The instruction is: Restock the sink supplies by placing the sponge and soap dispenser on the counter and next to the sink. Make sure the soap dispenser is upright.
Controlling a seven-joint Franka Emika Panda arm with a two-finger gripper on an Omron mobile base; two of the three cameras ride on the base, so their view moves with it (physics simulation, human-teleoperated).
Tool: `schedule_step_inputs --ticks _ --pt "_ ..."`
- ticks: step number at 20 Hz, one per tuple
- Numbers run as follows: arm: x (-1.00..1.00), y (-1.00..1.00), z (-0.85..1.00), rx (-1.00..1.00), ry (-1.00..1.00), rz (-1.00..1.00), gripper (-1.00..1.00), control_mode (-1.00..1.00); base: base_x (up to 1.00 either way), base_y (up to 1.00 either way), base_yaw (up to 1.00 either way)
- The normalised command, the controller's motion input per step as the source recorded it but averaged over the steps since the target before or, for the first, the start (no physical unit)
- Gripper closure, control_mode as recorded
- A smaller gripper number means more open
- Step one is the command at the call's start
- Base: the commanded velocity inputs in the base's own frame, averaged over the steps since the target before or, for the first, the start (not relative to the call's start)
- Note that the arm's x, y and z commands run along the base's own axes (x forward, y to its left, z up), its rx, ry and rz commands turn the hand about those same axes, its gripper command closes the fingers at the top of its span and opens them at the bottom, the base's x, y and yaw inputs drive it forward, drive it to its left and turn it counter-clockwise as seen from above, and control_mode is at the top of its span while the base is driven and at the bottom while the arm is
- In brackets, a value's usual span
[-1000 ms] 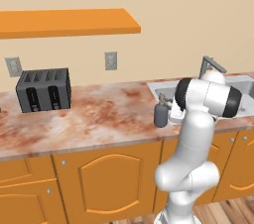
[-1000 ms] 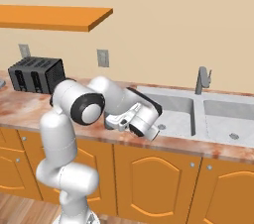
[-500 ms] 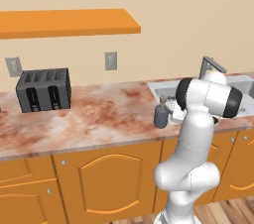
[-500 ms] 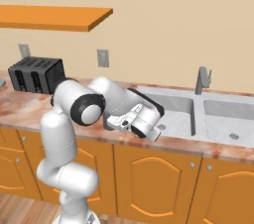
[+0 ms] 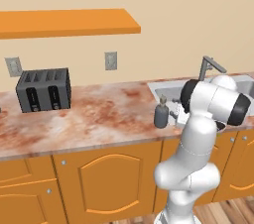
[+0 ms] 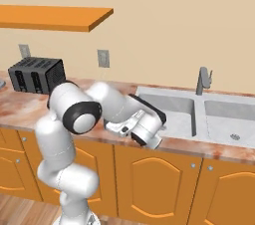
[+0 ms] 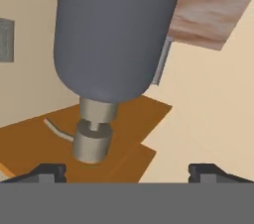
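The soap dispenser [image 5: 161, 113], a dark slate-grey bottle with a pump on top, stands upright on the marbled counter [image 5: 99, 114], just left of the sink [image 5: 166, 90]. In the hand view the soap dispenser [image 7: 114, 34] looms close and appears upside down because the hand is rolled. My gripper [image 7: 127, 172] is open. Its fingertips [image 7: 48, 171] stand wide apart on either side of the bottle and do not touch it. The arm's white body hides the bottle in the right base view. The sponge is out of view.
The double-basin sink [image 6: 174, 107] with its grey faucet [image 6: 201, 79] lies right of the arm. A black toaster [image 5: 43, 89] stands at the counter's back left. An orange wall shelf [image 5: 64, 22] hangs above. Orange cabinets [image 5: 109, 178] run below the counter edge.
The jaws have opened away from the soap dispenser, which stays upright in the same spot. The arm has drawn back a little from it.
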Motion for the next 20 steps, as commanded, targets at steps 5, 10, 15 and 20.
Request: schedule_step_inputs --ticks 5,10,15,20 --pt "-0.88 0.00 0.57 0.00 -0.05 -0.19 -1.00 -1.00 0.00 0.00 0.00" --pt "-1.00 -0.04 0.71 -0.03 -0.09 -0.19 -1.00 -1.00 0.00 0.00 0.00" --pt "-1.00 -0.04 0.71 -0.06 -0.12 -0.18 -1.00 -1.00 0.00 0.00 0.00" --pt "-0.87 0.00 0.55 -0.13 -0.06 -0.18 -1.00 -1.00 0.00 0.00 0.00"
